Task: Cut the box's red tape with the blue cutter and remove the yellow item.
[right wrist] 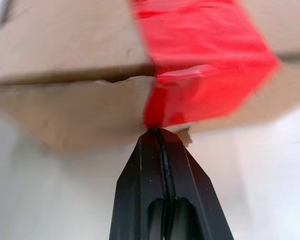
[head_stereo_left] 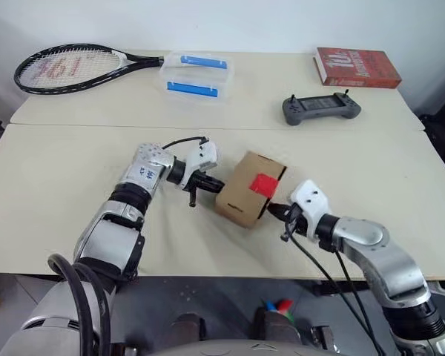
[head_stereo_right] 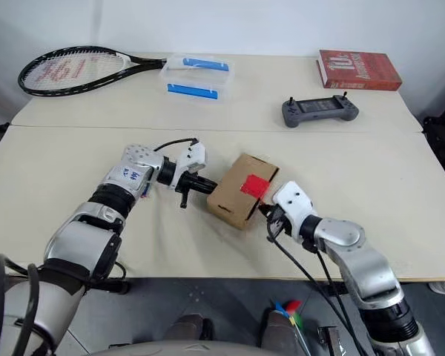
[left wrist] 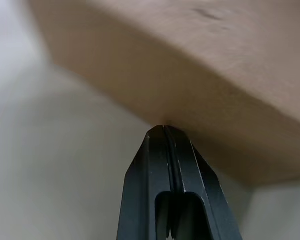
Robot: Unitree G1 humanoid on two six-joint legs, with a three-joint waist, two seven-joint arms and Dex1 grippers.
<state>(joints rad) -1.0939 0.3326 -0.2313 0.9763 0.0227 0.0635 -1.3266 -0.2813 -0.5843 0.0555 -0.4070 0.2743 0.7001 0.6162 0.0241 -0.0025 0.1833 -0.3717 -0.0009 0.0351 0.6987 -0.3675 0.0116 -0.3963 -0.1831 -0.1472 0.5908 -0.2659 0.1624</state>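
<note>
The small brown cardboard box (head_stereo_left: 248, 188) is held up above the middle of the pale worktop (head_stereo_left: 52, 178), its red tape patch (head_stereo_left: 264, 184) facing up. The left pincer (head_stereo_left: 211, 185), fingers together, presses one side; the right pincer (head_stereo_left: 273, 209), also closed, touches the tape's lower edge.

Left gripper (left wrist: 164, 131) rising from below, its two black fingers (left wrist: 150, 170) pressed flat together, tips touching the lower edge of the box (left wrist: 190, 65), brown cardboard face looming close and tilted, pale tabletop (left wrist: 55, 165) beneath and beside
</note>
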